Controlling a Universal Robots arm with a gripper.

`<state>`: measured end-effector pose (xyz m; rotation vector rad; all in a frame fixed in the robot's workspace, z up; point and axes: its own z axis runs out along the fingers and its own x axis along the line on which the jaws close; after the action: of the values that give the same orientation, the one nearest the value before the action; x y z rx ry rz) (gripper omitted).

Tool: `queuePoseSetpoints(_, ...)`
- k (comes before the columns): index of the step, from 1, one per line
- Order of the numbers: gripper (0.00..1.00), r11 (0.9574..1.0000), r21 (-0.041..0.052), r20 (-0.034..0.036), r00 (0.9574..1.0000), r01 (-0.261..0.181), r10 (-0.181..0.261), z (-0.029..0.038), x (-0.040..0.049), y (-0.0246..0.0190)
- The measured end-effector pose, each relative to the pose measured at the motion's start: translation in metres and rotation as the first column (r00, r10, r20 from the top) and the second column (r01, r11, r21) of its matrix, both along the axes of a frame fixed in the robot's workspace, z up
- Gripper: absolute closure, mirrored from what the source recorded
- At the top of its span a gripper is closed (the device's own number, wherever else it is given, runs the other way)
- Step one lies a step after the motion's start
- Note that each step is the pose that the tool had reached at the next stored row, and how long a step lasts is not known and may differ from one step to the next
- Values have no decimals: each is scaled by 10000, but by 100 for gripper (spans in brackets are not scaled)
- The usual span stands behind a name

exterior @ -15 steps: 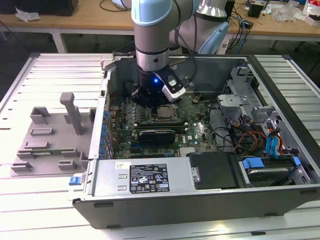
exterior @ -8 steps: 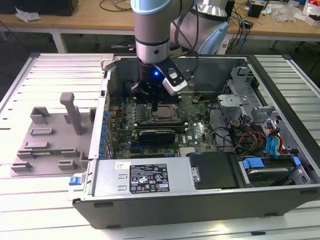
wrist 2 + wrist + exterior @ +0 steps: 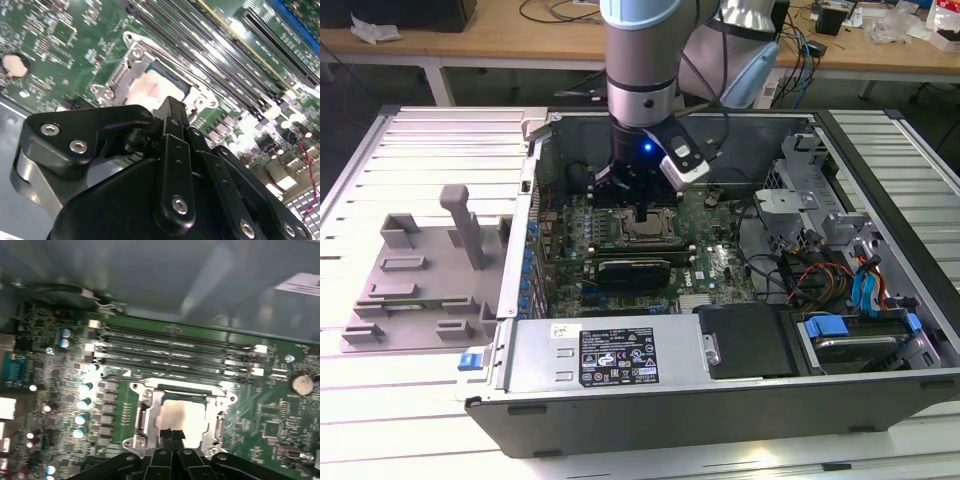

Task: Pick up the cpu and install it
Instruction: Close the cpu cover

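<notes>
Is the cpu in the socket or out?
In. The cpu lies flat inside the socket frame, pale top showing, with the gripper right beside it.

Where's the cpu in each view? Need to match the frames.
Exterior view: cpu lies in the motherboard socket, directly under the claw.
First wrist view: cpu is the pale square just beyond the claw.
Second wrist view: cpu is the pale square partly behind the claw.
Shared landmark: the metal socket frame around it.
</notes>
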<state>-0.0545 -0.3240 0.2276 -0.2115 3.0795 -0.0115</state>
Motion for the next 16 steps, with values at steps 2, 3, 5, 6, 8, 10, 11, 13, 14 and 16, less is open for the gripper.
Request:
queuePoseSetpoints(2, 89, 10000, -1, -1, 10000, -1, 1, 0, 41, 0)
queuePoseSetpoints(3, 89, 10000, -1, -1, 10000, 0, 0, 0, 58, 1)
queuePoseSetpoints(5, 89, 10000, -1, 0, 10000, 0, 0, 0, 78, 2)
queuePoseSetpoints(6, 89, 10000, -2, 0, 10000, 0, 0, 0, 94, 3)
queuePoseSetpoints(8, 89, 10000, -3, -1, 10000, 1, -1, 0, 107, 4)
queuePoseSetpoints(10, 89, 10000, -3, 0, 10000, 0, 0, 0, 125, 4)
queuePoseSetpoints(11, 89, 10000, -3, -1, 10000, 1, -1, 0, 126, 4)
queuePoseSetpoints(13, 89, 10000, -3, -1, 10000, 1, -1, 17, 127, 5)
queuePoseSetpoints(14, 89, 10000, -3, 0, 10000, 0, 0, 33, 127, 4)
queuePoseSetpoints(16, 89, 10000, -3, 0, 10000, 1, -1, 70, 127, 4)
